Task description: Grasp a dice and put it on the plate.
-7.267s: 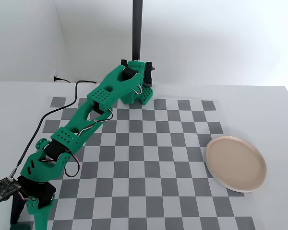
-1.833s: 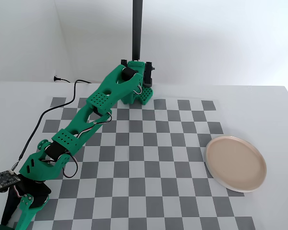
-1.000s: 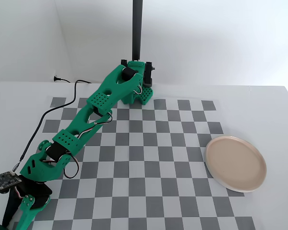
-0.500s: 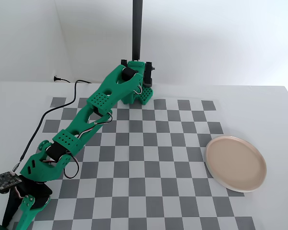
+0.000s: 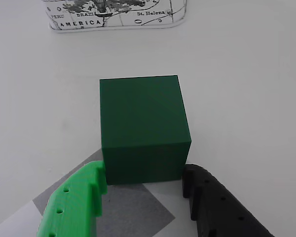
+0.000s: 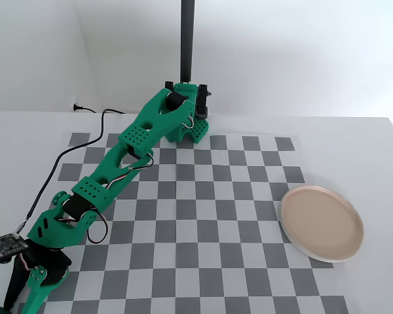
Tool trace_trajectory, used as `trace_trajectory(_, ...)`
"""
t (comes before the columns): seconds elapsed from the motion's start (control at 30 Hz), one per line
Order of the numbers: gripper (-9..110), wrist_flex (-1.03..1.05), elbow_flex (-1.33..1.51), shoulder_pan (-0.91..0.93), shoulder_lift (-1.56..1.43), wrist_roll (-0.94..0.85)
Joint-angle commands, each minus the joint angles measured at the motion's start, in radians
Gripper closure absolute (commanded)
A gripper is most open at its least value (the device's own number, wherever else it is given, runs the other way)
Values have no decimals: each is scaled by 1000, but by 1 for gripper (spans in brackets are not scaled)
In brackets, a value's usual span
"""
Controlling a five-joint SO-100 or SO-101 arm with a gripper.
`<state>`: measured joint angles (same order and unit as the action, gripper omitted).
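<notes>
In the wrist view a dark green dice rests on the white table, just beyond a corner of the checkered mat. My gripper is shut on it: the green finger presses its lower left corner and the black finger its lower right corner. In the fixed view the gripper is down at the front left corner, off the mat, and the dice is out of the picture. The beige-pink plate lies bare at the mat's right edge, far from the gripper.
A card with a map print lies just beyond the dice. The grey checkered mat covers the table's middle. A black pole rises behind the arm's base, and a black cable trails along the left side.
Since the earliest frame the gripper has swung left and lower, off the mat's front left corner. Over the last second the arm has stayed almost still.
</notes>
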<state>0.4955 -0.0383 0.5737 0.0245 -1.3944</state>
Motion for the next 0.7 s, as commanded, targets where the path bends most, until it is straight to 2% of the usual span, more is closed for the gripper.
trace_trajectory(0.0, 106, 18, -86, -37, -104, 21)
trace_trajectory(0.67, 106, 115, -84, -84, -342, 150)
